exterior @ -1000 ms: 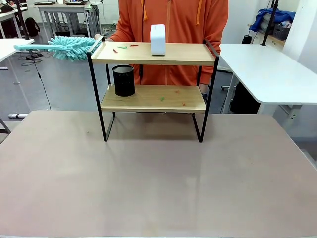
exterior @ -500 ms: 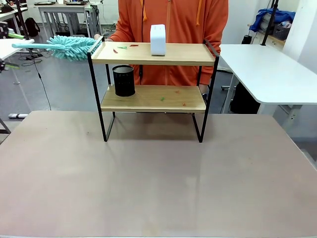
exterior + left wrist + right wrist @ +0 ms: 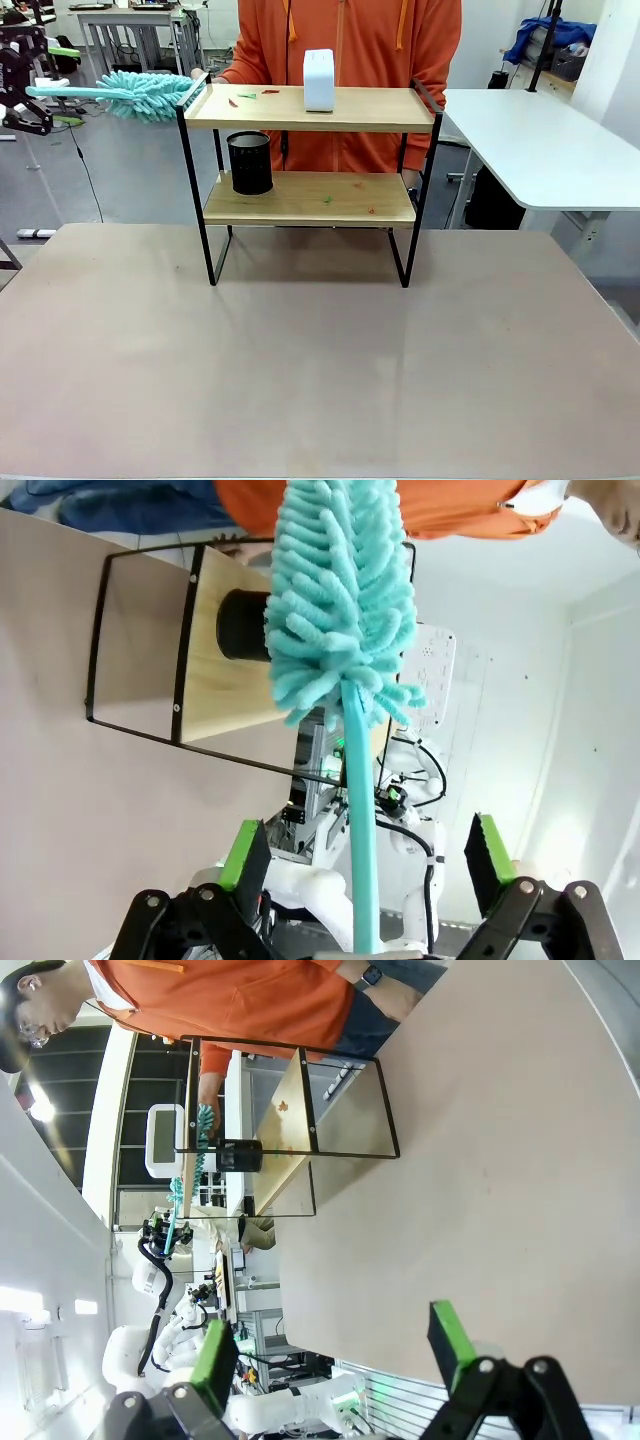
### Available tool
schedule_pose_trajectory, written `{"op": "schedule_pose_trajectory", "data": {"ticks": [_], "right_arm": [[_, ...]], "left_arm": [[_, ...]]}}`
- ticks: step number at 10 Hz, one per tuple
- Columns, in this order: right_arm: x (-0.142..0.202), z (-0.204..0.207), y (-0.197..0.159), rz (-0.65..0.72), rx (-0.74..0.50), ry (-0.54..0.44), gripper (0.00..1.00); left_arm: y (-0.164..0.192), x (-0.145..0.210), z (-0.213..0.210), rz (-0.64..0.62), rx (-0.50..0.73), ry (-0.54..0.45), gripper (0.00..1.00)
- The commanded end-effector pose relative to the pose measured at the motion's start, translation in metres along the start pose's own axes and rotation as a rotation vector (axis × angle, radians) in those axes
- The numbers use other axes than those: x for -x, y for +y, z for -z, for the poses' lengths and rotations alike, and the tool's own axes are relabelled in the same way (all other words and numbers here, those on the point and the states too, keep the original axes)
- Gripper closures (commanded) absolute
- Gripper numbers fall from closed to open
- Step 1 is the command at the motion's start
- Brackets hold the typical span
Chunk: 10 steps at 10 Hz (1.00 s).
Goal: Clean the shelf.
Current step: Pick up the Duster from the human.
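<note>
The shelf (image 3: 370,108) stands at the counter's (image 3: 300,380) far middle; beside its top-left rail a duster (image 3: 150,95) points its handle between the left end effector's (image 3: 62,88) wide-open, empty jaws, while the equally open, empty right end effector (image 3: 333,1350) hangs well apart.

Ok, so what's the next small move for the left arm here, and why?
Probably close the left gripper on the handle of the teal duster. Its jaws stand open, and the handle runs between the green pads without being gripped. The shelf has small red and green scraps on its boards, so the duster looks needed first.
</note>
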State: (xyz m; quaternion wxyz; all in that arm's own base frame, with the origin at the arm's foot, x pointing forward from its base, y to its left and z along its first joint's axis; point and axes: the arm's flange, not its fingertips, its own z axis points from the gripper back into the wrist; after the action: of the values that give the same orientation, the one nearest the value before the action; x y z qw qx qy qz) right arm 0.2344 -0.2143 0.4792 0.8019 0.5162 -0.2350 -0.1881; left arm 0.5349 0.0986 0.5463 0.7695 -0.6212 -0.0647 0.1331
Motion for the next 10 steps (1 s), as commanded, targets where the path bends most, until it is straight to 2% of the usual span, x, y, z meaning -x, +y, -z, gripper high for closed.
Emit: {"op": "schedule_pose_trajectory", "data": {"ticks": [1,3,4,5,6,7,9,10], "right_arm": [[-0.0022,-0.0002,0.0015,-0.025,-0.017,-0.010,0.00],[-0.0022,-0.0002,0.0015,-0.025,-0.017,-0.010,0.00],[-0.0022,-0.0002,0.0015,-0.025,-0.017,-0.010,0.00],[-0.0022,-0.0002,0.0015,-0.025,-0.017,-0.010,0.00],[-0.0022,-0.0002,0.0015,-0.025,-0.017,-0.010,0.00],[-0.0022,-0.0002,0.0015,-0.025,-0.017,-0.010,0.00],[-0.0022,-0.0002,0.0015,-0.025,-0.017,-0.010,0.00],[-0.0022,-0.0002,0.0015,-0.025,-0.017,-0.010,0.00]], "left_arm": [[0.0049,0.0032,0.0008,0.021,0.029,0.028,0.00],[0.0076,0.0037,0.0010,0.017,0.033,0.039,0.00],[0.0081,0.0035,0.0022,0.015,0.043,0.035,0.37],[0.0085,0.0050,0.0047,0.031,0.038,0.059,0.57],[0.0084,0.0070,0.0068,0.031,0.034,0.065,0.94],[0.0081,0.0082,0.0089,0.037,0.034,0.070,1.00],[0.0088,0.0087,0.0095,0.041,0.032,0.074,1.00],[0.0090,0.0090,0.0098,0.042,0.032,0.074,0.93]]}}
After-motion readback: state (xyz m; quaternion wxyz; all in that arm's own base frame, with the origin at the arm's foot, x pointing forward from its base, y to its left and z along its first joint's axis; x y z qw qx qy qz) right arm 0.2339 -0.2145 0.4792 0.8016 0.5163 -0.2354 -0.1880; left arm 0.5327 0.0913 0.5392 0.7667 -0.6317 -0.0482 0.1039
